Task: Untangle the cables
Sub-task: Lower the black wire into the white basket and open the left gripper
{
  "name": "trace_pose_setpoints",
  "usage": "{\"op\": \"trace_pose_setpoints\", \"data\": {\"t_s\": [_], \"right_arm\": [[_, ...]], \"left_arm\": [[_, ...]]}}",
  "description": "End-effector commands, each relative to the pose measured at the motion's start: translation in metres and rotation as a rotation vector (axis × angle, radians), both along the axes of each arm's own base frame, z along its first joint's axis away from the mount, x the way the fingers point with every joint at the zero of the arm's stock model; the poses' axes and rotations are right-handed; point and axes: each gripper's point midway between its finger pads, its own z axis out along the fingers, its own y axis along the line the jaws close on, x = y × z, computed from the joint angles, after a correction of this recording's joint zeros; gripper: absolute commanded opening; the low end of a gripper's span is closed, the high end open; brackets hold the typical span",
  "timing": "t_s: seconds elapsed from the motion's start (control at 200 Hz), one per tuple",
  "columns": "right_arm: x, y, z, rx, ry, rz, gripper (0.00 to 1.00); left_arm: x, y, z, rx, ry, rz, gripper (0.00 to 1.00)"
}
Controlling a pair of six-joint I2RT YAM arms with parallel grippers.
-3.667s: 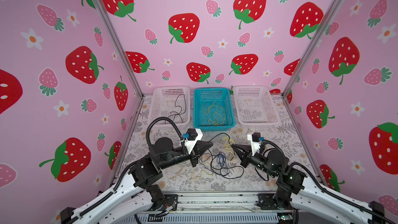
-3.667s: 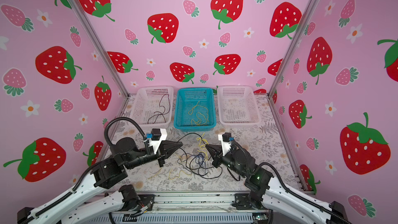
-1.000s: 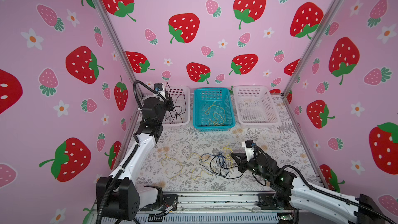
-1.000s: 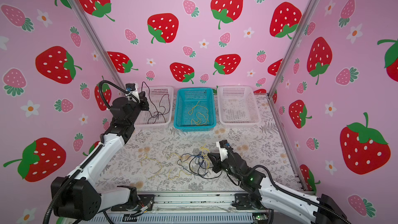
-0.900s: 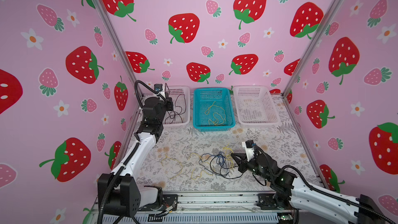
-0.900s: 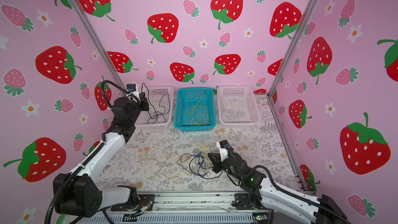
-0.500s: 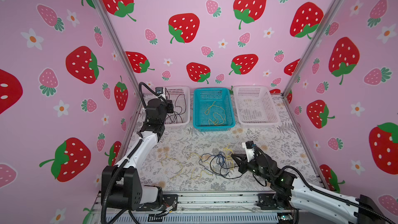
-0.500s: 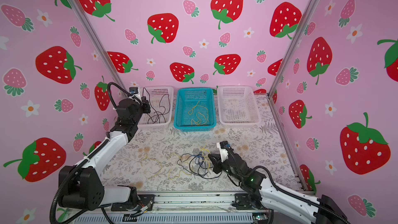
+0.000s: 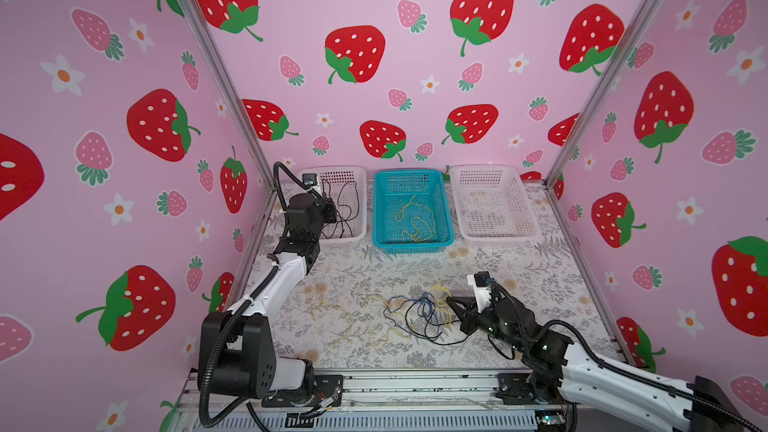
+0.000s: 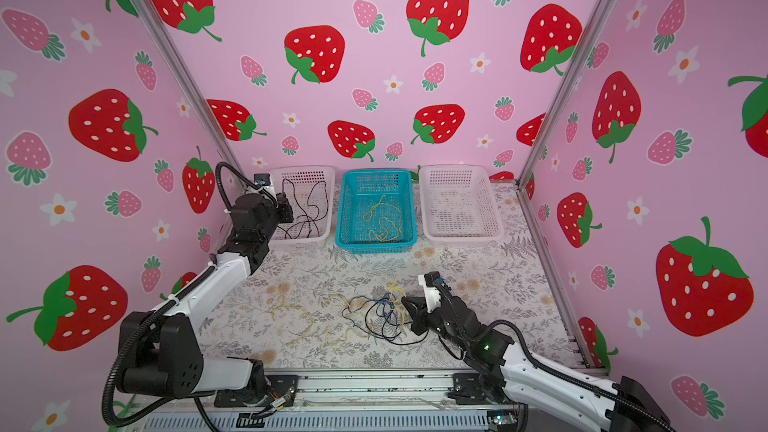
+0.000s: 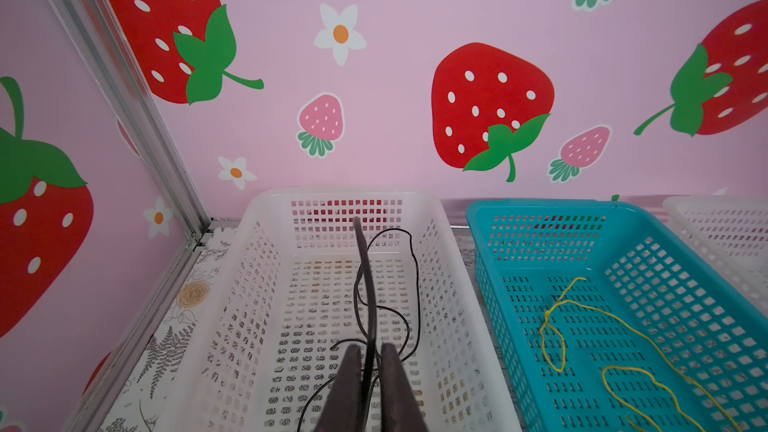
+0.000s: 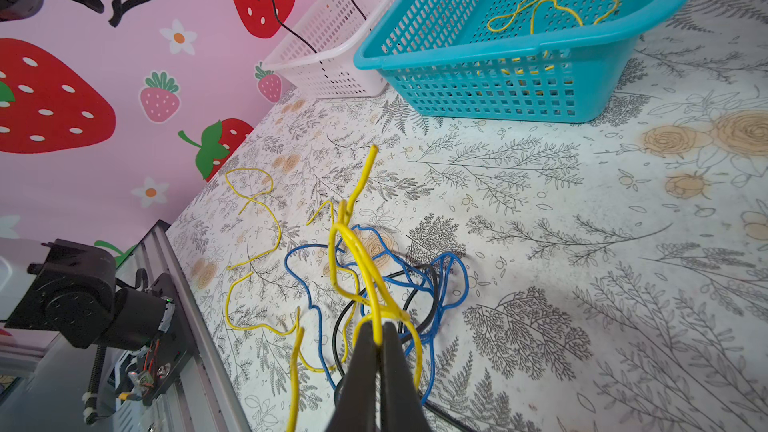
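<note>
The left arm runs up the frame's left edge to the left white basket. The left gripper sits over it, jaws a sliver apart with a black cable between them; I cannot tell whether they pinch it. At centre the blue basket holds a yellow cable, flanked by the right white basket. Below them the table is bare. The tangled cables lie in the lower middle. The right arm reaches in low from the lower right, with the right gripper clamped on a yellow strand.

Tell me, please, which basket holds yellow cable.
The middle, turquoise basket: yellow cable lies in it. The left white basket holds black cables; the right white basket shows none.
</note>
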Motion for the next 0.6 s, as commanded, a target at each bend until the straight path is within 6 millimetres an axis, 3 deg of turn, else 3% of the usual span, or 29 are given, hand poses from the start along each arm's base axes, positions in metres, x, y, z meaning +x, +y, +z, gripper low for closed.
{"op": "trace_pose_setpoints", "data": {"t_s": [0.0, 0.145, 0.325, 0.595], "right_arm": [[0.0, -0.002, -0.002, 0.006, 0.014, -0.007, 0.0], [0.0, -0.002, -0.002, 0.006, 0.014, -0.008, 0.0], [0.0, -0.002, -0.002, 0.006, 0.014, -0.008, 0.0], [0.0, -0.001, -0.002, 0.004, 0.014, -0.007, 0.0]], "left_arm": [[0.001, 0.0, -0.001, -0.009, 0.002, -0.002, 0.16], [0.002, 0.001, 0.003, -0.015, -0.002, 0.001, 0.19], [0.004, 0.0, 0.01, -0.032, 0.006, 0.002, 0.33], [-0.001, -0.008, 0.041, -0.121, -0.03, -0.03, 0.39]]}}
